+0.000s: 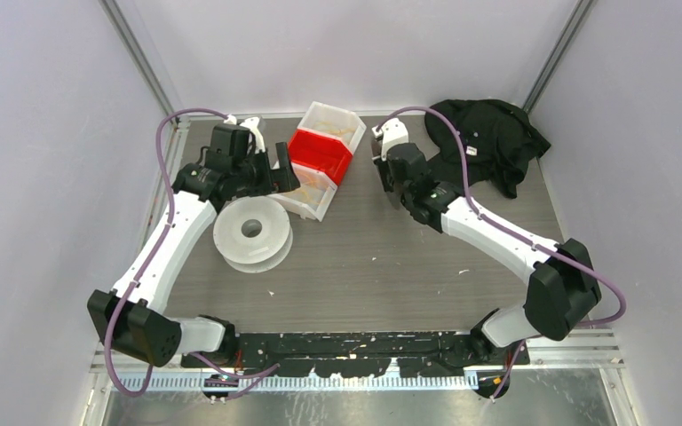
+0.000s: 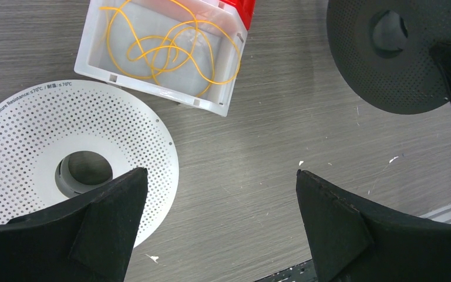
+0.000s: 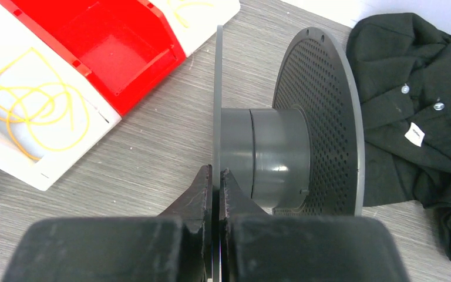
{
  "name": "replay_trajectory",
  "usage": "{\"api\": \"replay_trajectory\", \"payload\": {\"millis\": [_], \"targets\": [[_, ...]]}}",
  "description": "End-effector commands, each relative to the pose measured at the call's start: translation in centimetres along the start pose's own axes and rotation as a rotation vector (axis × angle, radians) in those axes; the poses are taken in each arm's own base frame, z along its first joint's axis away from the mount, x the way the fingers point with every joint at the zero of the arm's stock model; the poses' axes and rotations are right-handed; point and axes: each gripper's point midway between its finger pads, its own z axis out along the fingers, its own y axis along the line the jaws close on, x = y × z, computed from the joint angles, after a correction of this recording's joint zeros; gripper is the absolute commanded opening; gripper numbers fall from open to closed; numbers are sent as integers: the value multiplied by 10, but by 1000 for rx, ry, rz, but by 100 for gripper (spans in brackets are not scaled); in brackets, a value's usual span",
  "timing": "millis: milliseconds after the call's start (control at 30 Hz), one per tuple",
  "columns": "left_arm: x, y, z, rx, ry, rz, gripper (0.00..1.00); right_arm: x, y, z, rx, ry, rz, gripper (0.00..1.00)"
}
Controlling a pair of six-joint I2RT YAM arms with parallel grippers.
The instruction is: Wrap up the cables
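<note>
The cables are thin yellow cord lying in loose loops (image 2: 170, 50) inside a white bin (image 2: 94, 64); they also show in the right wrist view (image 3: 29, 111). A second bit of yellow cord (image 3: 188, 9) lies in the far white bin. My left gripper (image 2: 220, 197) is open and empty above the table, between the white perforated spool (image 2: 41, 135) and the bin; in the top view it (image 1: 277, 170) hangs at the bin's left side. My right gripper (image 3: 216, 176) is shut on the thin flange of a dark grey spool (image 3: 282, 153), held on edge right of the bins.
A red bin (image 1: 320, 153) sits between two white bins (image 1: 333, 122) at the back centre. A black garment (image 1: 488, 142) lies at the back right. The white spool (image 1: 251, 232) lies flat at the left. Grey walls close in the table.
</note>
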Motion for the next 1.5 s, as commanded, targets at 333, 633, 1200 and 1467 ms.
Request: {"api": "replay_trajectory", "payload": {"millis": [333, 633, 1200, 1467], "targets": [[0, 0, -8, 7, -27, 6, 98, 3, -40, 23, -61, -77, 222, 0], [-1, -1, -7, 13, -25, 4, 98, 13, -35, 23, -91, -34, 209, 1], [2, 0, -7, 11, -21, 6, 99, 7, -44, 15, -43, 17, 235, 71], [2, -1, -4, 18, -17, 3, 98, -9, -50, -3, -36, -7, 244, 74]]}}
